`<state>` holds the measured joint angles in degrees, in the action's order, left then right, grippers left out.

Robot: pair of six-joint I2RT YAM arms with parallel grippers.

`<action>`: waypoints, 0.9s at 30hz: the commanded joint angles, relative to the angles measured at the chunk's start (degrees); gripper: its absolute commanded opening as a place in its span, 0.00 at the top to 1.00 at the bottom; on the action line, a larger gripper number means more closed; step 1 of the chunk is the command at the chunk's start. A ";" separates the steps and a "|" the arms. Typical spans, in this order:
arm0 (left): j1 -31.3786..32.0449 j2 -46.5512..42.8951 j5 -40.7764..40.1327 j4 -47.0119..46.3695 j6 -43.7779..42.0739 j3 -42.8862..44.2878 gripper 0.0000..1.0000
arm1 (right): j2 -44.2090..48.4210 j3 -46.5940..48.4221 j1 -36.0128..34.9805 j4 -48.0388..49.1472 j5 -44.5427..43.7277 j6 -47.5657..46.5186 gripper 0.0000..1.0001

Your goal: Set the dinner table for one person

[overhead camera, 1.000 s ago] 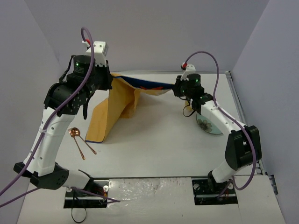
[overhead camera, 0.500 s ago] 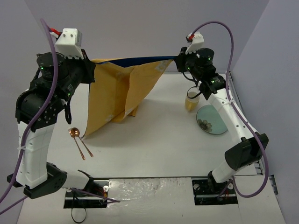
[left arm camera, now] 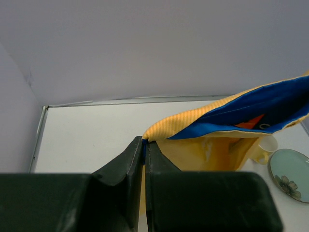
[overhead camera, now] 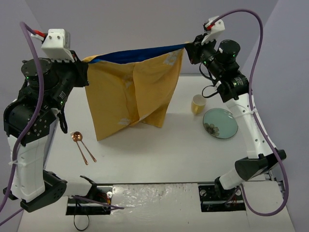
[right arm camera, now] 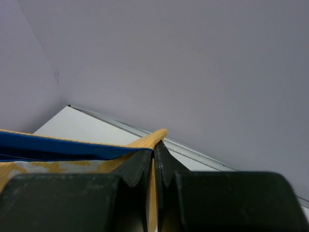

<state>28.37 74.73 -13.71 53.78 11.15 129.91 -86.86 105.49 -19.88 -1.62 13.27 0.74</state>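
Note:
An orange-yellow cloth with a blue top edge hangs like a curtain high over the white dinner table. My left gripper is shut on its left top corner and my right gripper is shut on its right top corner. The left wrist view shows the jaws of the left gripper pinching the cloth. The right wrist view shows the right gripper clamped on the cloth corner. The cloth's folds droop toward the table.
A yellow cup and a pale green flowered plate sit at the right, also seen as cup and plate. Copper cutlery lies at the left. Lavender-grey walls stand on three sides.

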 commanded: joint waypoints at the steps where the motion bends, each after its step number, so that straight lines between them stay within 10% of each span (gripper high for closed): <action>1: -1.40 2.06 -6.01 -5.45 -1.90 1.02 1.00 | -4.44 6.61 0.45 3.90 3.48 -0.74 1.00; 15: -8.27 11.67 -2.20 -12.85 -4.93 13.63 1.00 | -25.49 36.01 -1.10 8.89 11.34 1.72 1.00; 23: -8.30 4.86 3.78 -22.70 -9.37 11.85 1.00 | -21.05 28.63 -0.95 34.03 12.13 3.82 1.00; 27: -8.24 -3.66 7.94 -26.47 -8.69 -3.28 1.00 | -16.59 18.75 -0.86 36.29 15.29 0.88 1.00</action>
<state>20.53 79.48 -10.70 37.59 3.68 135.38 -111.51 131.23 -20.67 20.61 24.97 3.58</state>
